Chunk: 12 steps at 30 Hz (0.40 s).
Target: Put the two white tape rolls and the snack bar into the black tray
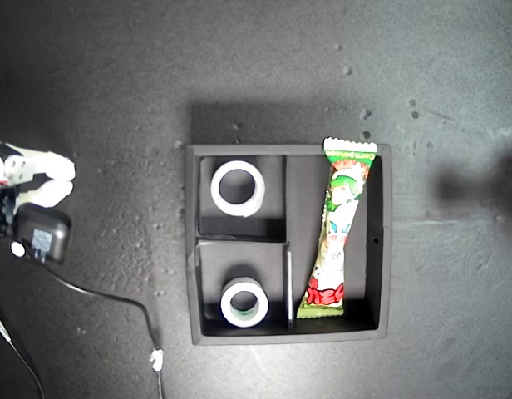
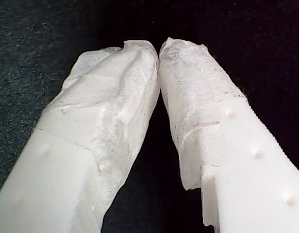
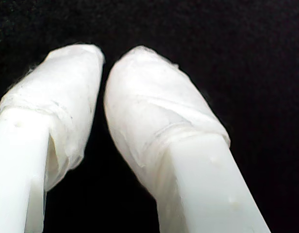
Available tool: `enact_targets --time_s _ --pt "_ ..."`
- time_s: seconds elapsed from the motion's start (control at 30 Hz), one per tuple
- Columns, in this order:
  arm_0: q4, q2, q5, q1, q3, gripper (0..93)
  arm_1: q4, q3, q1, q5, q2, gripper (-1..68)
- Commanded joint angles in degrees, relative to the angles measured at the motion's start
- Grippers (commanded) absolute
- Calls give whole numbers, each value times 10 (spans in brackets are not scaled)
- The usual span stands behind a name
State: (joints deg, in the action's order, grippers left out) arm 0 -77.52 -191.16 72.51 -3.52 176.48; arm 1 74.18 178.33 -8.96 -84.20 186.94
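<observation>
Both small white ring-shaped tape rolls [image 1: 238, 188] [image 1: 244, 302] sit in the square matte black tray's [image 1: 384, 241] small compartments, the green-and-white snack bar [image 1: 337, 230] in the long one. My first gripper [image 2: 159, 48] and second gripper [image 3: 104, 60] are closed, empty. The task looks done; nothing remains but retreat.

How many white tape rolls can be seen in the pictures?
2. One white tape roll lies in the black tray's upper small compartment in the exterior view, the other tape roll in the lower one. None seems hidden.
</observation>
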Motion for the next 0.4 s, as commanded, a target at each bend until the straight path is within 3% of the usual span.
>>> enact_targets --time_s 0.0,0.37 --pt "-21 -29 -4 4 33 5 4 7 26 214 4 0" --pt "-21 -29 -4 4 33 5 4 7 33 214 4 0"
